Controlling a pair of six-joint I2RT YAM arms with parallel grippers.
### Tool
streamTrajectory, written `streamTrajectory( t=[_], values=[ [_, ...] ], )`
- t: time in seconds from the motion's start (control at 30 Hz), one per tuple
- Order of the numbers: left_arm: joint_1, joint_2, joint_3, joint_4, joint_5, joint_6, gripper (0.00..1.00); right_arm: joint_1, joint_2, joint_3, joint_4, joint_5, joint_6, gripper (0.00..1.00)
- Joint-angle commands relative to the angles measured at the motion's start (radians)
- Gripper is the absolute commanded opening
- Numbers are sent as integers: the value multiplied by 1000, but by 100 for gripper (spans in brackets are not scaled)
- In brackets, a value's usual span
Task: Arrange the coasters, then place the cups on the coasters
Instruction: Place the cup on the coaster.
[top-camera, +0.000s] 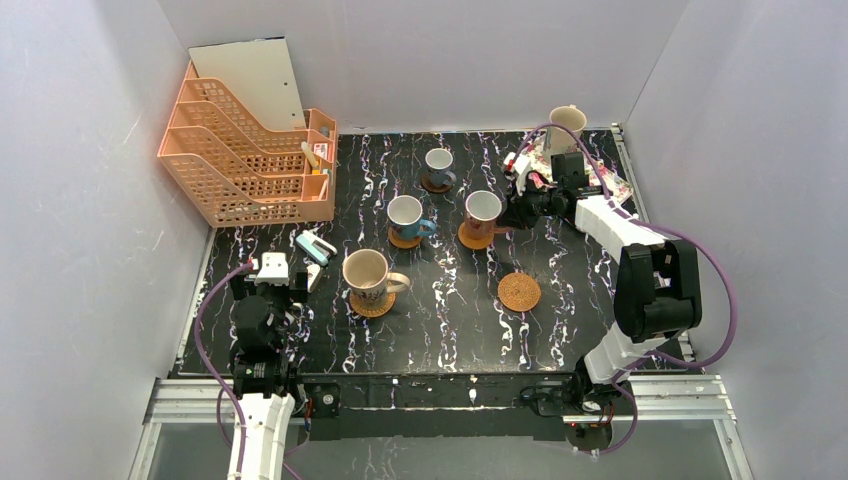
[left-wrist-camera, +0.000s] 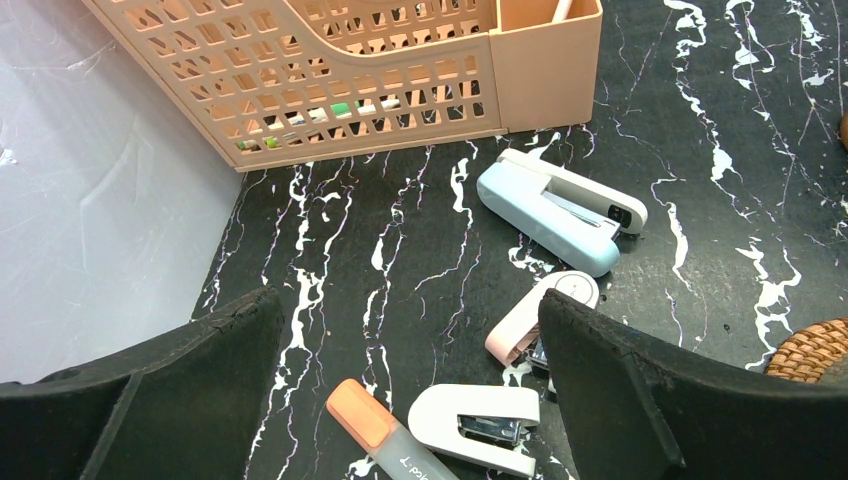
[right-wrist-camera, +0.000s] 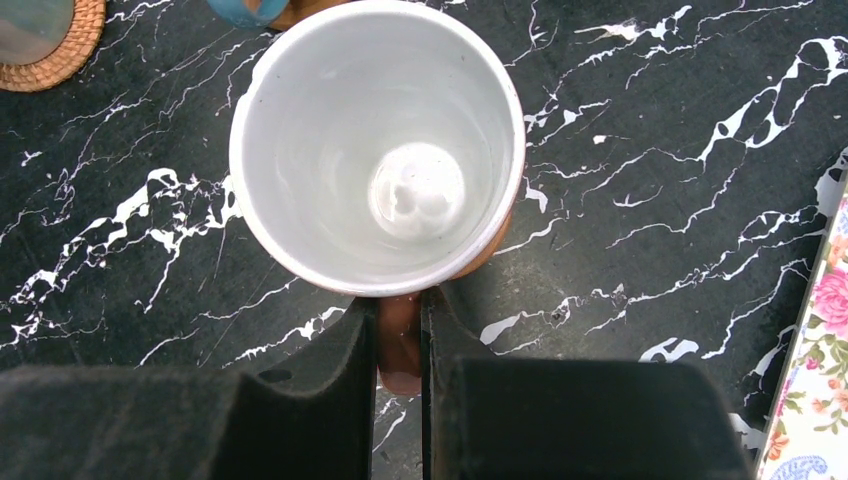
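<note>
The right tool pinches the handle of the orange cup just ahead. The left tool stands spread.

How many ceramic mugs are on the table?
5: large beige mug near left; blue mug mid-table; second blue mug behind it; brownish-orange mug in the right gripper; second beige mug on the floral tray.

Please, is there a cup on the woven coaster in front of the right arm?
No, the woven coaster lies bare, nothing standing on it.
</note>
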Motion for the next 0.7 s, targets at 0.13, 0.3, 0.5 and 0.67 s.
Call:
streamTrajectory(
  t=[0.13, 0.3, 0.5, 0.67],
  values=[
    [4, -4, -14, 16, -5, 6, 97, -6, 3, 11, 71, -75, 13, 1],
    [4, -5, -15, 17, -10, 3, 97, -6, 13, 14, 69, -72, 14, 1],
    [5, -9, -16, 15, -10, 4, 97, -7, 10, 11, 72, -72, 14, 1],
    [4, -6, -15, 17, -12, 4, 97, -5, 20, 14, 69, -73, 14, 1]
  ],
)
